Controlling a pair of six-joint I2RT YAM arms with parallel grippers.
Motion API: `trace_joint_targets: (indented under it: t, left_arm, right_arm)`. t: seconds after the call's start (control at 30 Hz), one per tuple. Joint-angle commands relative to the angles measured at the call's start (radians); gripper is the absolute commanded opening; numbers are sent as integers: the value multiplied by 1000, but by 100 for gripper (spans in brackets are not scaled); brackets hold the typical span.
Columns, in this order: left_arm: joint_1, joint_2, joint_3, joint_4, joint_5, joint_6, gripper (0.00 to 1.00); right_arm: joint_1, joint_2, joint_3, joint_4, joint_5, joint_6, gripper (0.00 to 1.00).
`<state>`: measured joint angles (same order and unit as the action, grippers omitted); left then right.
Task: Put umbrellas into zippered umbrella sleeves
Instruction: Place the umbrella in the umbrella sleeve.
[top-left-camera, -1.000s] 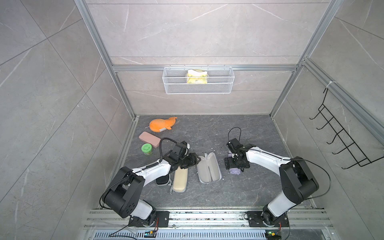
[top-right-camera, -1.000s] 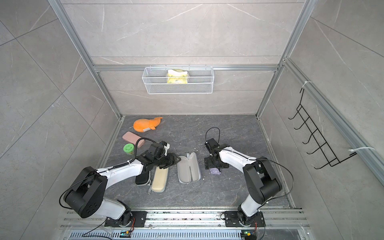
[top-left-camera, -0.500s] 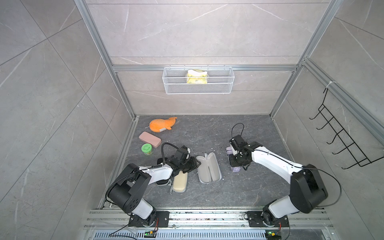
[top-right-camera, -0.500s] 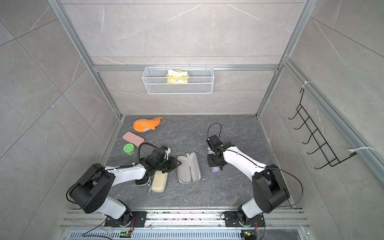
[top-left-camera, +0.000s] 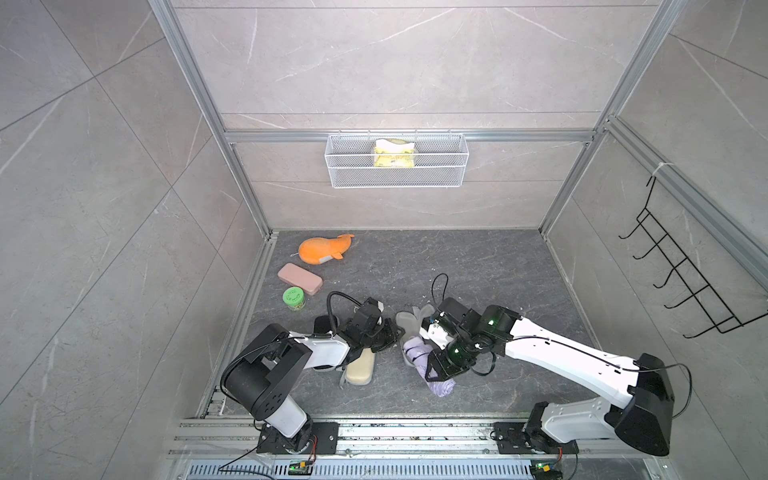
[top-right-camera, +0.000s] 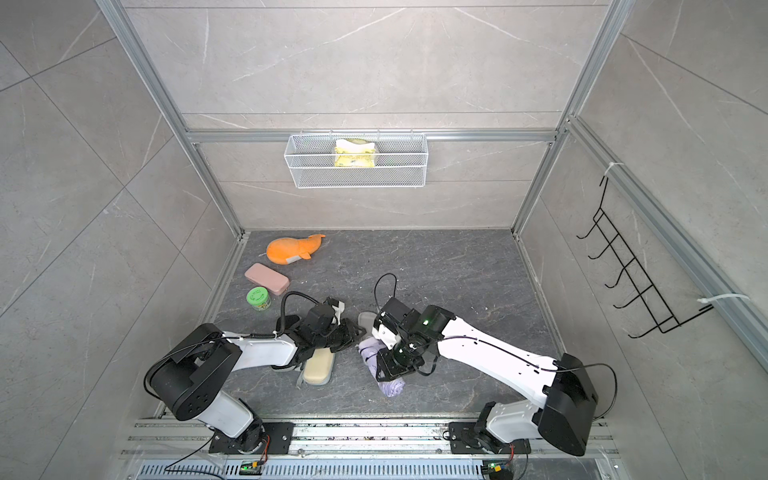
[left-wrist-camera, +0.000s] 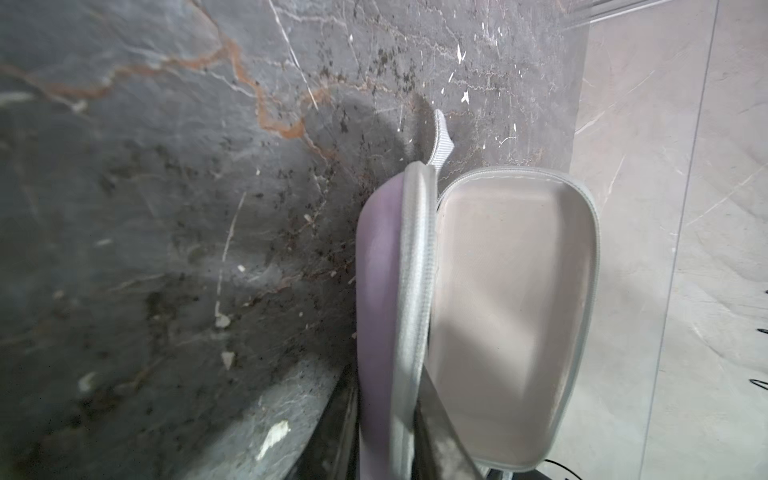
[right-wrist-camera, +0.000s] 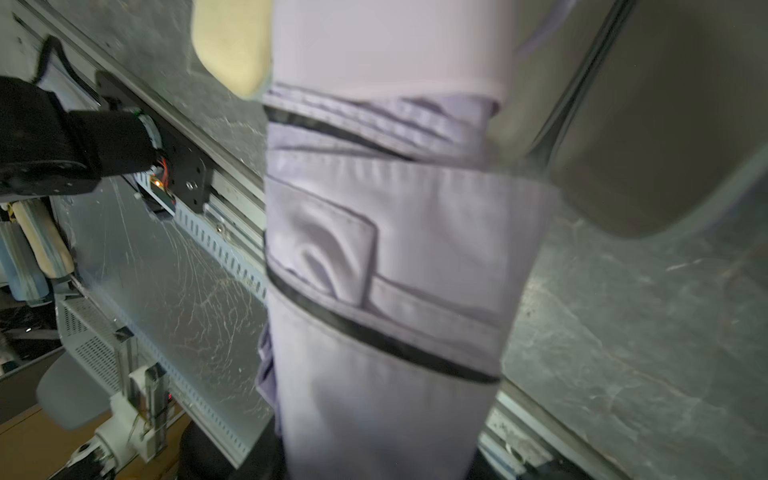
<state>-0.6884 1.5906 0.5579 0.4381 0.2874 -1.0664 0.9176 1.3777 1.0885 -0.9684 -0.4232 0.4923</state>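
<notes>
Softly pleated lavender umbrella (top-left-camera: 442, 387) in right claw (top-left-camera: 440, 371), by rigid rounded sleeve (left-wrist-camera: 511, 291).

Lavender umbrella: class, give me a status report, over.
Right gripper shut on lavender umbrella. Left gripper pinching rim of lavender sleeve, open. Umbrella not yet inside. Nothing blocking.
</notes>
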Motion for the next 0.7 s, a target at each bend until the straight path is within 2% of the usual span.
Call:
trace_joint_targets:
  t: [0.0, 0.3, 0.4, 0.67]
  left_arm:
    - [-15, 15, -14, 73, -17, -23, 17]
    - [-59, 80, -11, 122, -10, -29, 5]
    - [-70, 85, -9, 122, -8, -28, 0]
    - [-87, 93, 11, 119, -2, -24, 0]
  right_arm:
    - [-12, 50, -9, 10, -105, 8, 21]
    - [-216, 261, 100, -6, -90, -169, 12]
    - [-230, 331, 156, -19, -67, -201, 10]
    - [-243, 449, 222, -4, 27, -215, 3]
